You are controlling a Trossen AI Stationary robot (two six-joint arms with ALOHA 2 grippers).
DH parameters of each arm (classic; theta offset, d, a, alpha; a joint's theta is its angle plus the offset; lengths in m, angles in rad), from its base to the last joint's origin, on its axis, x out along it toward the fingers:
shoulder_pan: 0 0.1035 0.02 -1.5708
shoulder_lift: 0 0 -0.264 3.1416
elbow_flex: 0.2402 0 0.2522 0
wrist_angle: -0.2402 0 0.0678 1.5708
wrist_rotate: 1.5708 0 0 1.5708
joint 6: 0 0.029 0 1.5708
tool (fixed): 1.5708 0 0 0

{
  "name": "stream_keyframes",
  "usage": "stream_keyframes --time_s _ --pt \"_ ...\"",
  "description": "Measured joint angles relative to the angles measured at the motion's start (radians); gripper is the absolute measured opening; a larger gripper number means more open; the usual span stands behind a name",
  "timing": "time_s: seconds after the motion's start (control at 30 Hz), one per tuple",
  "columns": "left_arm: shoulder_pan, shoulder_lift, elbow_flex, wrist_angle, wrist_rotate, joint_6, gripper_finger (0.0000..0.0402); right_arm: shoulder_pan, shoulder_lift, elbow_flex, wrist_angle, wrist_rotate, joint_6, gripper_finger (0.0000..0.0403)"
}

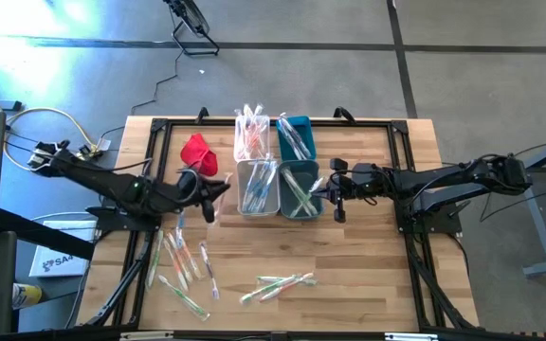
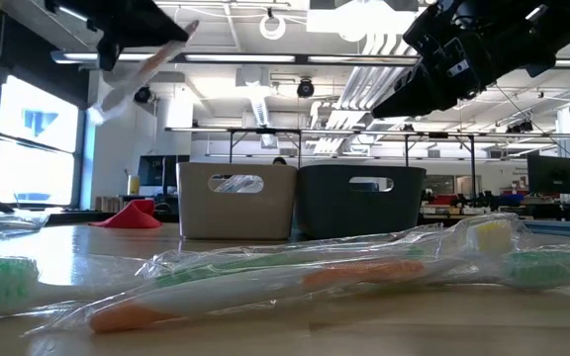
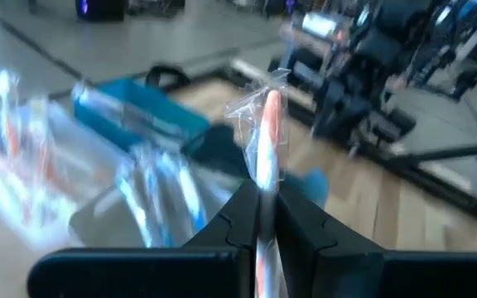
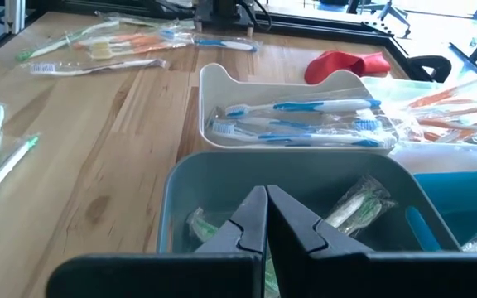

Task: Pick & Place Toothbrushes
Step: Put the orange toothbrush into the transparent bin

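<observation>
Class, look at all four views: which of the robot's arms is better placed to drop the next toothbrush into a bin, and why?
The left. Its gripper is shut on a wrapped orange toothbrush, lifted off the table beside the bins. The right gripper is shut on nothing, hovering over the teal bin.

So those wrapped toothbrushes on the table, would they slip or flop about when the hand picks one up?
Probably a bit slippery: each toothbrush lies in a loose, glossy wrapper. It likely stays stiff, since the one gripped by the left hand stands straight. They look light and, lying flat, unlikely to roll.
</observation>
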Motion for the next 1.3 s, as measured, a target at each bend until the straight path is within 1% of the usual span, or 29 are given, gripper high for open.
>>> stream_keyframes --time_s 0.1,0.23,0.5,0.67,0.8,0.97,1.3 --pt "0.05 0.0 0.001 0.028 0.026 0.047 0.002 0.0 0.0 0.0 0.001 0.0 -0.005 0.0002" --pt "0.138 0.0 0.001 0.016 0.058 0.052 0.002 0.0 0.0 0.0 0.0 0.0 -0.023 0.0002" --pt "0.368 0.008 0.0 0.065 0.254 0.11 0.002 0.0 0.0 0.0 0.0 -0.002 -0.026 0.0002" --pt "0.495 0.026 -0.001 0.113 0.35 0.124 0.002 0.0 0.0 0.0 -0.001 -0.003 -0.018 0.0002" --pt "0.581 0.07 0.0 0.204 0.435 0.158 0.002 0.0 0.0 0.0 -0.002 -0.004 -0.017 0.0002" --pt "0.682 0.169 0.0 0.357 0.517 0.207 0.002 0.001 0.0 0.0 -0.008 -0.004 0.029 0.0002" --pt "0.886 0.39 0.0 0.671 0.688 0.2 0.002 0.0 0.0 0.0 -0.01 -0.003 0.044 0.0002"
